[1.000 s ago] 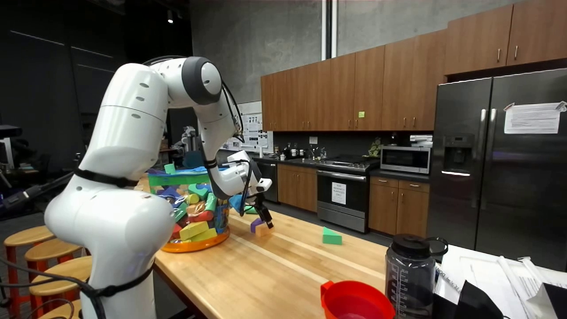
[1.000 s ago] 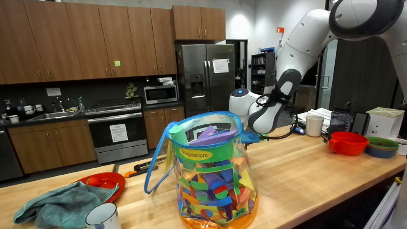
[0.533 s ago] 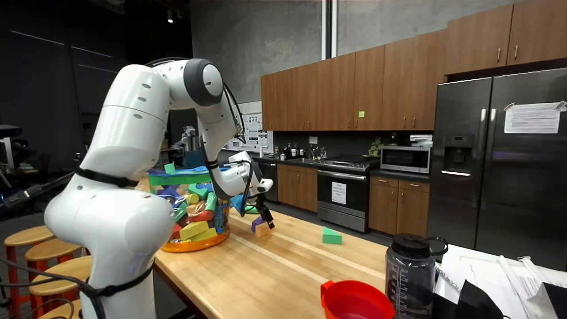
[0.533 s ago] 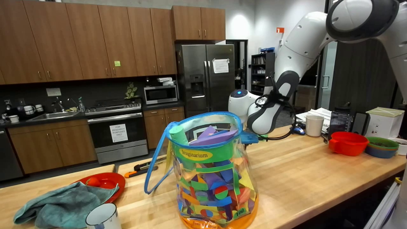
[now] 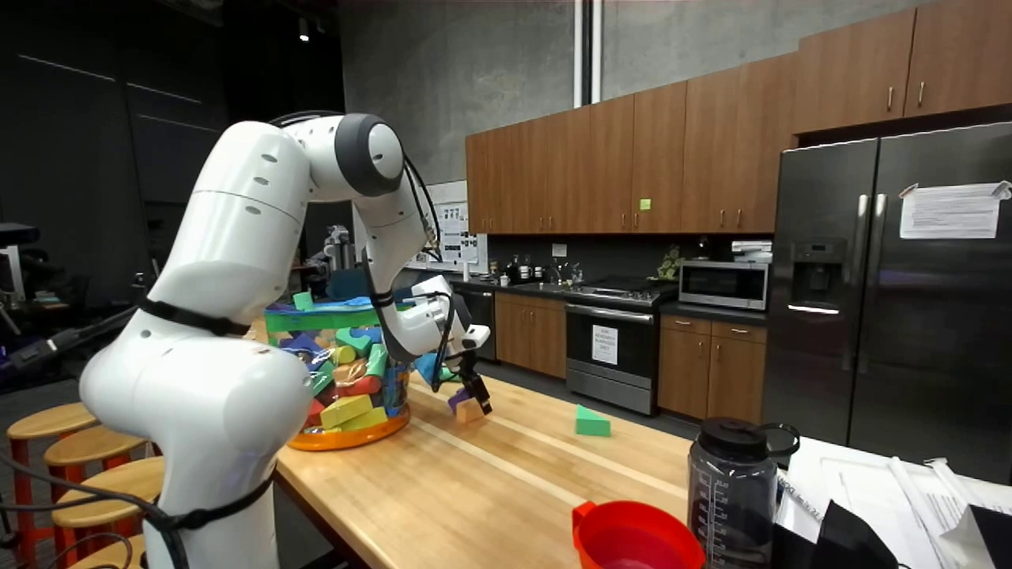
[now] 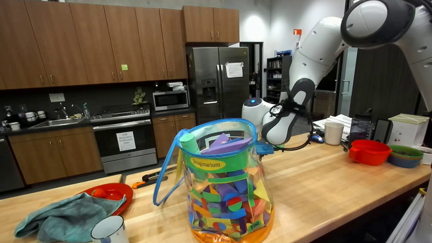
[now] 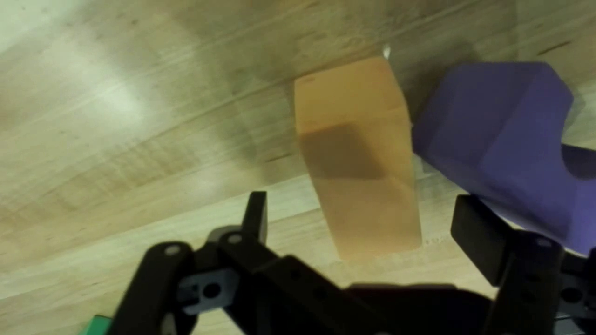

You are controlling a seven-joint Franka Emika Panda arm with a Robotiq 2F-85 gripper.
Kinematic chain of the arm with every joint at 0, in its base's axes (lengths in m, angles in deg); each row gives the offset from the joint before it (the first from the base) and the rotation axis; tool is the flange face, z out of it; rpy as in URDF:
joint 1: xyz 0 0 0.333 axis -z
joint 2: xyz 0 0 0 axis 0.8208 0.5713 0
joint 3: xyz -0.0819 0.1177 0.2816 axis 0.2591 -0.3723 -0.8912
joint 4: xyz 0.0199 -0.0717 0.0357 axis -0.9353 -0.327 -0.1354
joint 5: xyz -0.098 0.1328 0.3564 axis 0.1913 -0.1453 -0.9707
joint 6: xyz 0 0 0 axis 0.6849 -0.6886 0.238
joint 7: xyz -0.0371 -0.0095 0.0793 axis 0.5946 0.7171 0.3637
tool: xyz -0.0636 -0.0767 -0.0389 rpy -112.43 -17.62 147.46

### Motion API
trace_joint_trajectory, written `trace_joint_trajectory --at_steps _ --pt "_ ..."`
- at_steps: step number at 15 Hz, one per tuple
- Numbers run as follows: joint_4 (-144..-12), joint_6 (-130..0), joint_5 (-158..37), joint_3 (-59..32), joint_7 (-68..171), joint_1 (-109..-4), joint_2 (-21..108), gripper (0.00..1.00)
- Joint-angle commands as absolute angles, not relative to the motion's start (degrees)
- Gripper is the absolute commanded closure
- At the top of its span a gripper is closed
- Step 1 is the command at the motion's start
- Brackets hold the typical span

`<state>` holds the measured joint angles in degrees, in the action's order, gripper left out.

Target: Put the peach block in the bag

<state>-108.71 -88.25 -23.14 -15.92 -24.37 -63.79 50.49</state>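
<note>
Where the wrist view looks down on the desk, one peach block lies on the wood, a shadow across it. One claw, of two fingers, released and spread well apart; the peach block lies between them, wood showing on either side, and whether the tips are level with it cannot be told. One purple block, with a curved hollow, just beside the peach one; contact between the two uncertain, and one fingertip overlaps it in this view. One see-through bag, upright on the desk, with a blue rim and green upper band, near the peach block, which lies outside it; the blocks within are too crowded to count, though one green cylinder stands at the mouth. One green wedge, apart on the desk in an exterior view. In both exterior views: one red bowl and one water bottle, near each other. Further, in an exterior view: one white mug; one green bowl; one enamel cup; one red plate, partly covered by one teal cloth. Beside the desk, in an exterior view, four stools in sight, the last only partly visible.
</note>
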Motion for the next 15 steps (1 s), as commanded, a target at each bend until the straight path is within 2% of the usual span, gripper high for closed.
trace_joint_trajectory --at_steps 1,2,3,5,11,12,15 --pt "-108.23 -88.09 -22.55 -15.57 -25.38 -64.47 51.65 0.0" --pt "-108.25 -88.16 -22.61 -15.65 -25.22 -64.44 51.88 0.0" --pt "-108.23 -88.17 -22.69 -15.77 -25.03 -64.44 52.08 0.25" --pt "-108.27 -88.04 -22.73 -15.84 -25.04 -64.62 51.87 0.31" --pt "-108.51 -86.0 -24.11 -17.12 -23.69 -64.8 50.25 0.79" --pt "-108.52 -85.24 -24.6 -17.53 -23.02 -64.69 49.89 0.84" --pt "-108.85 -83.01 -30.17 -16.28 -17.5 -66.7 47.47 0.84"
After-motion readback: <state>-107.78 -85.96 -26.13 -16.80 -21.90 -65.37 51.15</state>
